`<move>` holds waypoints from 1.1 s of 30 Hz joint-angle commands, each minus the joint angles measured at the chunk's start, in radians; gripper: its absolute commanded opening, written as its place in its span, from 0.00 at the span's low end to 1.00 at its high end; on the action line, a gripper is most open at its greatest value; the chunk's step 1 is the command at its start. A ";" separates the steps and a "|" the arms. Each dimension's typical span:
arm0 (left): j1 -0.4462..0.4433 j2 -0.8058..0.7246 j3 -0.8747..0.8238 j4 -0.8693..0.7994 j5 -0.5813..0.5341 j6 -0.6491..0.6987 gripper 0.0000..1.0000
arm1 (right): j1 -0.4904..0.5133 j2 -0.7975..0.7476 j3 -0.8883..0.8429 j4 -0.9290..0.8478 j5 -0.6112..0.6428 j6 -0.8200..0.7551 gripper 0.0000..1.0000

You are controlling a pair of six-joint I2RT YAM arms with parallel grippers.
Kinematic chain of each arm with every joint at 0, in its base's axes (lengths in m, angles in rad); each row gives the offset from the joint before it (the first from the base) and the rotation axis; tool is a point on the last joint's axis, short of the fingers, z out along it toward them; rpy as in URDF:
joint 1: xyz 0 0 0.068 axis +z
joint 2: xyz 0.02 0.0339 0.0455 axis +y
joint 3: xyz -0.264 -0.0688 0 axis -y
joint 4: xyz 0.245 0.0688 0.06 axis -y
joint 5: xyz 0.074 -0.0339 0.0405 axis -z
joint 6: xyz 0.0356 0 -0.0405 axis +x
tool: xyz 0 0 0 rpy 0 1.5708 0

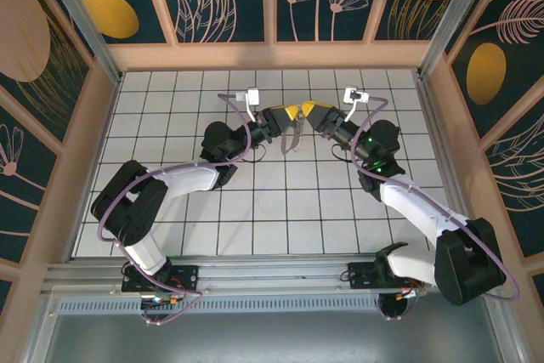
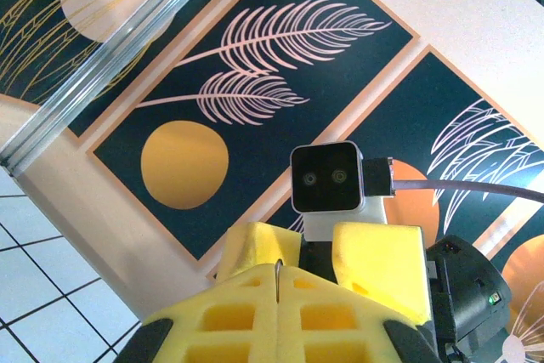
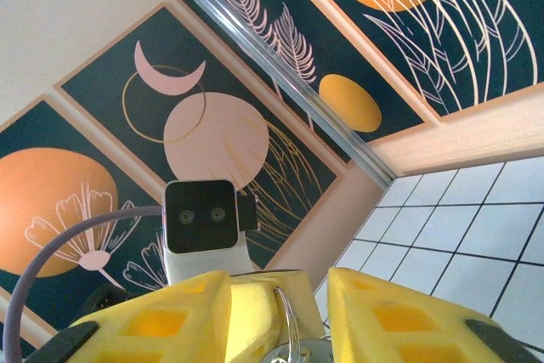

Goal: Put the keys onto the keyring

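My left gripper (image 1: 290,116) and right gripper (image 1: 314,114) meet tip to tip above the far middle of the tiled floor. The keyring (image 1: 294,136), a thin pale loop, hangs down from the left gripper's yellow foam pads. In the left wrist view the left gripper (image 2: 279,285) is shut, with the keyring wire (image 2: 279,271) pinched in the seam between its pads. In the right wrist view the right gripper (image 3: 276,297) is open, and the keyring (image 3: 288,319) curves up in the gap between its pads. The blue-headed key is hidden.
White tiled floor (image 1: 280,210) spreads below both grippers. Patterned walls close in the back and sides, with a peach ledge (image 1: 272,55) along the far edge. A metal rail (image 1: 272,282) runs along the near edge by the arm bases.
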State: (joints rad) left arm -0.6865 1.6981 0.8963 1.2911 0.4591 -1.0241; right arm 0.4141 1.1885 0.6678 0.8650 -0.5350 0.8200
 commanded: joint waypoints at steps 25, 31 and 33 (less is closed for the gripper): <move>-0.003 -0.001 0.048 0.040 0.010 0.020 0.00 | 0.008 0.010 0.046 -0.021 -0.072 -0.065 0.00; 0.004 -0.105 0.070 -0.254 -0.019 0.217 0.43 | -0.062 0.006 0.122 -0.145 -0.184 -0.150 0.00; 0.016 -0.145 0.070 -0.361 -0.028 0.299 0.53 | -0.081 0.007 0.157 -0.213 -0.231 -0.200 0.00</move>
State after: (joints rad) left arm -0.6800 1.6329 0.9291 1.0782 0.4465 -0.8799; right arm 0.3561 1.1992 0.7513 0.7250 -0.6678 0.7109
